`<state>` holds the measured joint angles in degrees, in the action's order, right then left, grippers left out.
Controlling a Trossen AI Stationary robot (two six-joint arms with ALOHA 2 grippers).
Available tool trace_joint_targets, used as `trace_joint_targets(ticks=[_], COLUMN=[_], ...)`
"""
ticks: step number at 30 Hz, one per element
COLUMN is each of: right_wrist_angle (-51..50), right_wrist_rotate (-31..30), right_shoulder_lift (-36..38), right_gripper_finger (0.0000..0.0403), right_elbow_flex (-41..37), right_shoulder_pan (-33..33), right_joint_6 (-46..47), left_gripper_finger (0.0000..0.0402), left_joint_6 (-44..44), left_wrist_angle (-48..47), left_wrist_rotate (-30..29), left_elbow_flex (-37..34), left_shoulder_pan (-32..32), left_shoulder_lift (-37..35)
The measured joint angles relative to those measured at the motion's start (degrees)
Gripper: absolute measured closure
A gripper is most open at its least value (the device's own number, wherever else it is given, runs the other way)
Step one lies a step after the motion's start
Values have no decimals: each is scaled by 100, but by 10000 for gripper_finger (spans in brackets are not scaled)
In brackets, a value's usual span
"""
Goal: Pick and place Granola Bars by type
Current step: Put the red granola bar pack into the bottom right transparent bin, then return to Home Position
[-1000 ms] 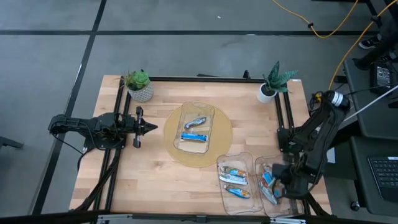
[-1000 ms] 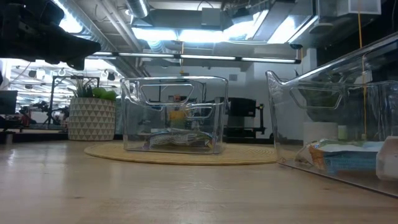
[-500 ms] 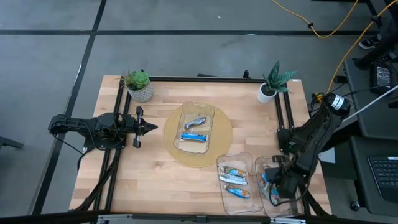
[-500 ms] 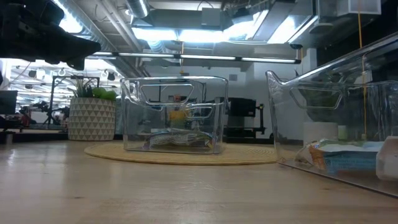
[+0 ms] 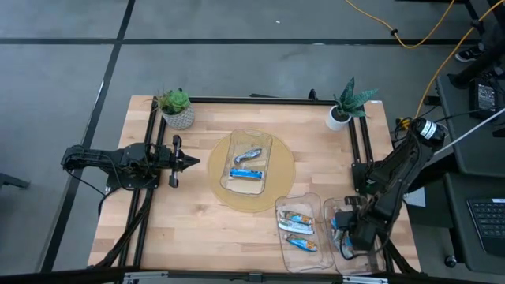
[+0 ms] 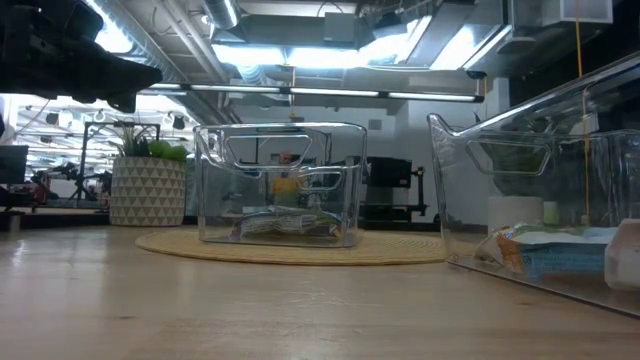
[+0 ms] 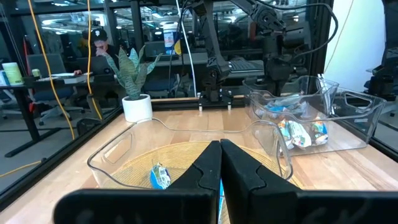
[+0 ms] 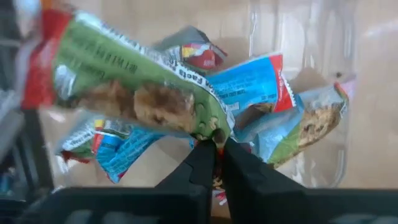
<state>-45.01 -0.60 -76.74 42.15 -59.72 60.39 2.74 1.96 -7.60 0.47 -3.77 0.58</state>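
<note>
Two bins sit at the near right corner of the surface (image 5: 197, 221), side by side. The right gripper (image 5: 348, 246) is down in the right bin (image 5: 338, 207). Its tips are pressed together, pinching the edge of a green bar (image 8: 134, 87), lowering it to let it go there. More bars (image 8: 292, 124) lie in a heap under it, since they are not sorted yet. The left bin (image 5: 297, 229) holds orange and blue bars (image 5: 297, 223), kept together as one kind. Farther off, a middle bin (image 5: 249, 162) rests on a round mat (image 5: 223, 193) and holds silver-blue bars (image 5: 246, 173). The left gripper (image 5: 189, 162) waits at the far left, pressed together and holding nothing.
</note>
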Motion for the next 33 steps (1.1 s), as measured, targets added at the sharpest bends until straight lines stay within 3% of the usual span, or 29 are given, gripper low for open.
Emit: trace_joint_targets(ticks=[6, 11, 17, 21, 26, 30, 33], right_wrist_angle=[-149, -1051, -1817, -1808, -1428, -164, 1092], right_wrist_rotate=[-487, -1122, -2163, -2840, -3522, -3488, -2964], right_shoulder_lift=[85, 268, 458, 629, 840, 1043, 1132], right_gripper_finger=[313, 249, 196, 182, 185, 196, 207], right_elbow_flex=[347, 856, 1620, 2112, 2669, 2835, 2835], right_shoulder_pan=[0, 9, 13, 257, 1051, 1975, 2722], right_joint_6=[34, 37, -665, -1849, -3901, -5738, -6923], left_gripper_finger=[400, 400, 400, 400, 400, 400, 400], left_joint_6=[-2, 0, 0, 0, 0, 0, 0], left_wrist_angle=[0, 0, 0, 0, 0, 0, 0], left_wrist_rotate=[0, 0, 0, 0, 0, 0, 0], left_elbow_flex=[2, 0, 0, 1, 0, 2, 1], left_shoulder_pan=[0, 2, 0, 1, 0, 0, 1], left_shoulder_lift=[0, 0, 0, -1, 0, -1, -1])
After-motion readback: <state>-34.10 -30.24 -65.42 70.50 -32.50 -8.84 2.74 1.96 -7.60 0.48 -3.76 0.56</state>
